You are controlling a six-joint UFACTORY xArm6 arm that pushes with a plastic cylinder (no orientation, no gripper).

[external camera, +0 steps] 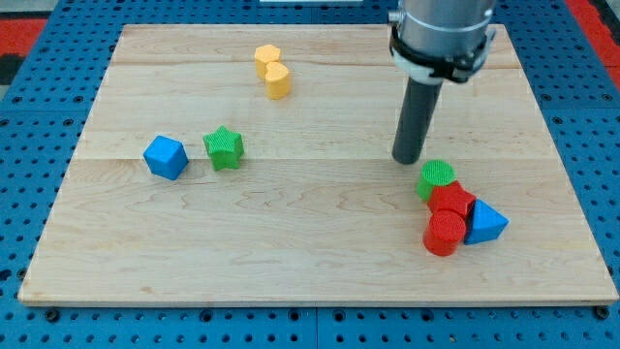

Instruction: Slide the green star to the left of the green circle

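Note:
The green star (224, 147) lies on the wooden board at the view's left-centre, just right of a blue cube-like block (165, 157). The green circle (437, 178) sits at the view's right, touching a cluster of red and blue blocks below it. My tip (407, 158) rests on the board just up and left of the green circle, far to the right of the green star.
Two yellow blocks (272, 70) stand together near the view's top centre. A red block (452, 203), a red cylinder (445, 233) and a blue triangle (484, 223) crowd below the green circle. The board's edge (320, 301) runs along the view's bottom.

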